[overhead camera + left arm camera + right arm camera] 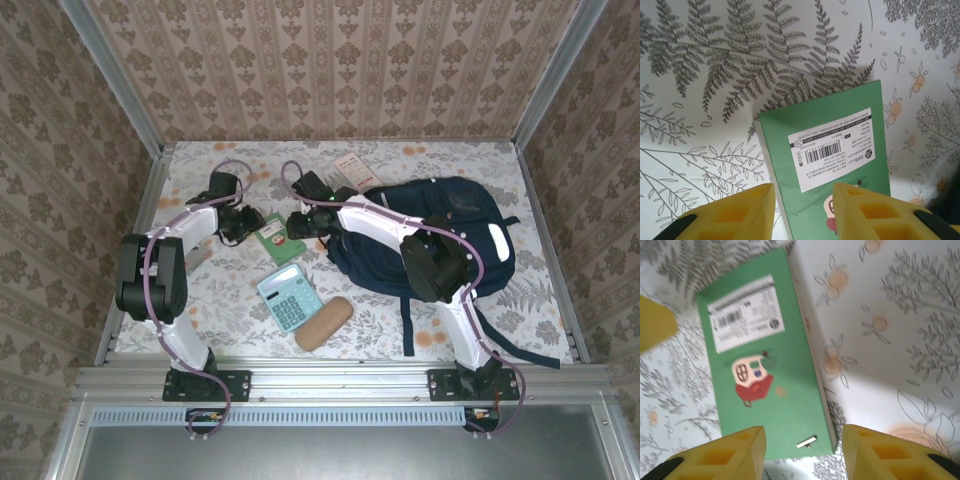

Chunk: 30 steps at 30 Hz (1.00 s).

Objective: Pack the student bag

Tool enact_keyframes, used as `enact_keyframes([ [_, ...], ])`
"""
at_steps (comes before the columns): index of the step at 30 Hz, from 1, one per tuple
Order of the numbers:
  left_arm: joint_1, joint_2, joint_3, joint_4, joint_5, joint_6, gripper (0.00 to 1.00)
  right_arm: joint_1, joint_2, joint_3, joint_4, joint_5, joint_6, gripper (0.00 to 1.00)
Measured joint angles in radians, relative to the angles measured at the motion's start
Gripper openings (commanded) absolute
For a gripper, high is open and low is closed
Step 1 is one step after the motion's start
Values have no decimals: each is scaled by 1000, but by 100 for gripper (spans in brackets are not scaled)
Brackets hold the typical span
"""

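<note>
- Yellow fingers (735, 212) of the left gripper (802, 195) are seen nearest, spread apart over a green book (840, 165), with nothing clamped between them.
- Over the same book the right gripper (805, 435) is likewise held open, and nothing is gripped.
- One student bag (440, 200) is counted. It is laid flat on the right half of the worktop (200, 290), just right of the book, with the right arm stretched across it. Whether its mouth is unzipped cannot be told.
- A snag is judged possible: the bag could be dragged or folded shut by the arm lying over it.
- One green book is counted. Because it lies thin and flat on the worktop, it could be pushed along rather than lifted, or dropped from a shallow pinch.
- A clash is judged likely if both grippers are closed on it together, as they are set very near each other.
- One blue calculator (290, 296) and one tan case (323, 322) are counted nearer the arm bases, apart from the bag.
- One pale leaflet (350, 170) is counted at the far side, beside the bag's top.
- Two arms and two grippers are counted.
</note>
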Motion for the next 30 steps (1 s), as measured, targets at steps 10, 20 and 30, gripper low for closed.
enact_keyframes([
  [10, 16, 51, 76, -2, 43, 57, 37, 0, 10, -87, 44, -25, 73, 49],
  [20, 36, 237, 246, 23, 94, 105, 37, 11, -84, -279, 167, -83, 274, 50],
  [30, 43, 275, 207, 62, 119, 105, 36, 50, -80, -290, 229, -116, 386, 50],
])
